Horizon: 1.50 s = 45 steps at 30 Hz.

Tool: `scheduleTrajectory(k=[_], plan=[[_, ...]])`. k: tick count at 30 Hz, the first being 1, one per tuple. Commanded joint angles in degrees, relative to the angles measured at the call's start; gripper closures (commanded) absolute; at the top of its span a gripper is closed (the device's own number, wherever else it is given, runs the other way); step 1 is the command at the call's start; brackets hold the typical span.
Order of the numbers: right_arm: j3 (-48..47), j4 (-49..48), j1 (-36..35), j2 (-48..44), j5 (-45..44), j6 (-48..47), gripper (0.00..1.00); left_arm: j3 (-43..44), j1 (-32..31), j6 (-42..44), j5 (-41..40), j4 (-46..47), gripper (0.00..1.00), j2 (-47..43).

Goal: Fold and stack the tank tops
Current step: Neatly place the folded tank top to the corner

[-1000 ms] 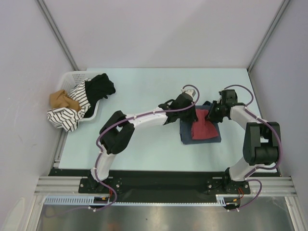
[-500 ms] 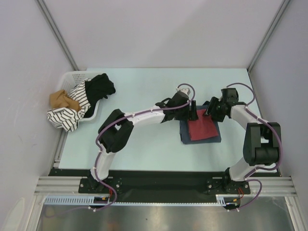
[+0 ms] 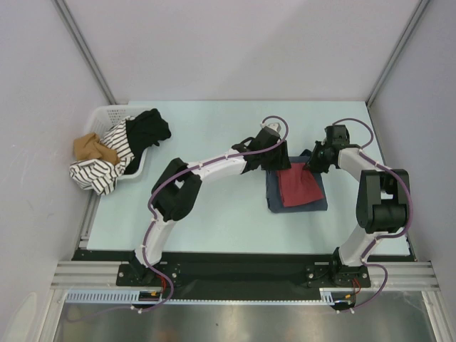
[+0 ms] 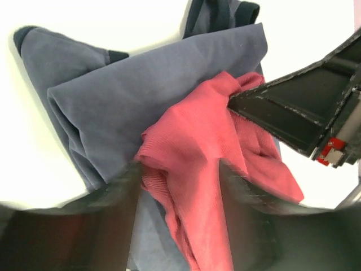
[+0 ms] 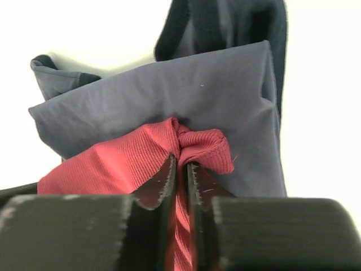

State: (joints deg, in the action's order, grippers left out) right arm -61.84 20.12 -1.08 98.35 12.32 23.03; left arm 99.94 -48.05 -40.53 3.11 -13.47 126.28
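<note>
A white slatted basket [image 3: 107, 109] is sitting at the far left corner of the pale surface [image 3: 214, 214]. It is holding a heap of clothes. A black garment [image 3: 146, 132] is bunching over its far right rim. A black-and-white striped garment [image 3: 100, 171] is spilling out over its near side. A tan garment [image 3: 91, 147] is hanging over its left side, crumpled into a lump.

The tank tops are lying together toward the right edge of the surface, roughly midway between the near and far edges. The blue-grey tank top [image 3: 296, 206] is lying underneath as a folded, roughly square pad. Its cloth is looking smooth and fine, with darker trim showing at its far end. The red tank top [image 3: 299, 187] is resting on top of it as a smaller, uneven shape, leaving blue-grey cloth showing at the left and near sides. Up close the red cloth [image 4: 197, 141] is showing a fine ribbed knit and is rumpling into soft folds against the flatter blue-grey fabric [image 4: 124, 96].

The left arm [image 3: 214, 167] is reaching across to the stack's far left corner. The left jaws are standing spread, with red cloth lying loosely between them. The right arm [image 3: 356, 167] is reaching to the far right corner. The right jaws are pressing almost together, pinching a puckered fold of the red tank top [image 5: 113, 161] above the blue-grey one [image 5: 197, 96].
</note>
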Motion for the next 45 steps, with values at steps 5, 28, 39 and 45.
scheduleTrajectory(k=[5, 28, 39, 45], plan=[[-1.0, -3.5, -2.3, -4.0, 0.0, -1.3, 0.99, 2.2, 0.0, 1.1, -1.5, 0.0, 0.76, -0.4], [9.4, -14.9, 2.5, -9.8, 2.8, 2.5, 0.52, 0.1, 0.4, 6.3, -1.2, 6.9, 0.74, -3.0], [11.5, -5.1, 2.9, -23.7, -4.0, 1.8, 0.39, -9.0, 0.4, 6.0, -4.4, 7.9, 0.32, -13.9], [16.5, -3.1, 2.8, -30.0, 7.9, 0.9, 0.68, -8.7, 0.2, 5.6, -0.2, 8.0, 0.41, -14.9]])
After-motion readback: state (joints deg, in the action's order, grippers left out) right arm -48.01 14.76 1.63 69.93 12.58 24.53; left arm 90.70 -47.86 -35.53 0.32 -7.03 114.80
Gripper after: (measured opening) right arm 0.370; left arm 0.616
